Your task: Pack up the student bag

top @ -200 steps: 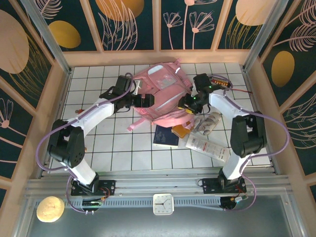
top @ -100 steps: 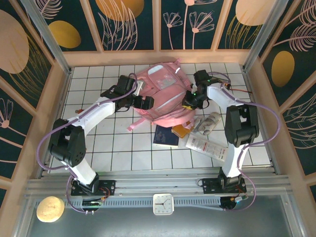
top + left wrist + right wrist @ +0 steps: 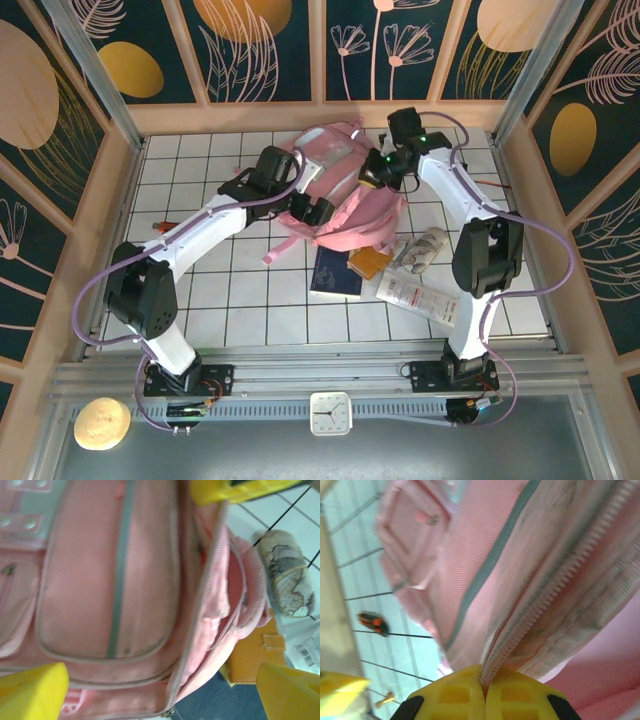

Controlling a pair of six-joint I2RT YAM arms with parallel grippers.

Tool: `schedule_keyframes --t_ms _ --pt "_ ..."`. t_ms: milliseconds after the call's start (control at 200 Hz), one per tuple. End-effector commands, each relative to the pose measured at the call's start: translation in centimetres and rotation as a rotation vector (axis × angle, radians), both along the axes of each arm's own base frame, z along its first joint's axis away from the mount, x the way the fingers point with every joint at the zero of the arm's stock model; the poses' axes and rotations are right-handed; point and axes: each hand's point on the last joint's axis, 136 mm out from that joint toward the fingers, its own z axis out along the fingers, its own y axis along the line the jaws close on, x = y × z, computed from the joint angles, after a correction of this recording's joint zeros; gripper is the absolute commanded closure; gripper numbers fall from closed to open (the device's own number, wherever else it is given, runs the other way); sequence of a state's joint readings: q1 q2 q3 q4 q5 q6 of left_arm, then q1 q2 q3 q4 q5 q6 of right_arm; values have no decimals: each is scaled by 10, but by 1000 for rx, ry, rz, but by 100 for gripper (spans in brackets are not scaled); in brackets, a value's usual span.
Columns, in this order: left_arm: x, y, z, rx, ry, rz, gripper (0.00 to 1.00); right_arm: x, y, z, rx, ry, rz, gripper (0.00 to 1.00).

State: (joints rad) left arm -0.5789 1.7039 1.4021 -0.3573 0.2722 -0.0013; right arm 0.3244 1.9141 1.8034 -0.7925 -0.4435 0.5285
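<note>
Now: pink student bag [image 3: 350, 215] unzipped; right end effector [image 3: 484, 692] pinching zipper [image 3: 557, 590]; left end effector [image 3: 160, 692] spread.

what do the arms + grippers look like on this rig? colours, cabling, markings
Left arm and right arm: white links, black joint housings and bases, looped purple cables. Green light on the right wrist. Left gripper fingers and right gripper fingers: blocky yellow pads, the right ones with a waffle grid, on black mounts.

Left hand [image 3: 160, 692] gapes wide; right hand [image 3: 485, 696] is pinched closed.
</note>
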Motion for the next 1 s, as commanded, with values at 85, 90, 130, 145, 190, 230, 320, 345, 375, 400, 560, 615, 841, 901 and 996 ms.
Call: schedule_keyframes --t_ms 85,90,130,145,190,230,320,345,375,400,560,615,841,901,996 --pt "8 -27 -6 36 -29 -74 6 7 32 74 159 -105 19 100" --pt "8 -28 -6 36 -29 -76 6 7 33 75 160 -105 19 100" --pt "10 -34 -6 39 -32 -79 7 8 35 80 171 -114 18 100" --pt "11 -36 -5 41 -34 -76 9 8 37 83 177 -116 20 100" --pt "17 -40 -6 59 -41 -45 15 8 40 88 193 -123 22 100" --pt "25 -39 -8 70 -44 -1 22 8 43 93 209 -128 23 100" --pt "47 -32 -17 108 -39 129 42 4 50 100 234 -132 37 100" --pt "50 -34 -17 109 -35 136 48 2 50 99 232 -133 41 100" --pt "54 -36 -18 107 -25 145 64 1 50 97 227 -131 45 100" --pt "56 -38 -18 105 -15 158 76 -1 48 93 217 -127 47 100" --pt "64 -41 -8 66 -1 201 100 -21 10 48 105 -108 -31 67" --pt "66 -38 -3 49 4 224 100 -31 -4 37 114 -124 -71 62" --pt "71 -31 11 -136 124 270 100 -56 -7 -13 198 -136 -62 66" --pt "72 -30 15 -164 134 284 100 -55 -3 -26 191 -141 -40 71" --pt "76 -30 30 -232 133 302 100 -54 -4 -61 148 -137 -13 81"
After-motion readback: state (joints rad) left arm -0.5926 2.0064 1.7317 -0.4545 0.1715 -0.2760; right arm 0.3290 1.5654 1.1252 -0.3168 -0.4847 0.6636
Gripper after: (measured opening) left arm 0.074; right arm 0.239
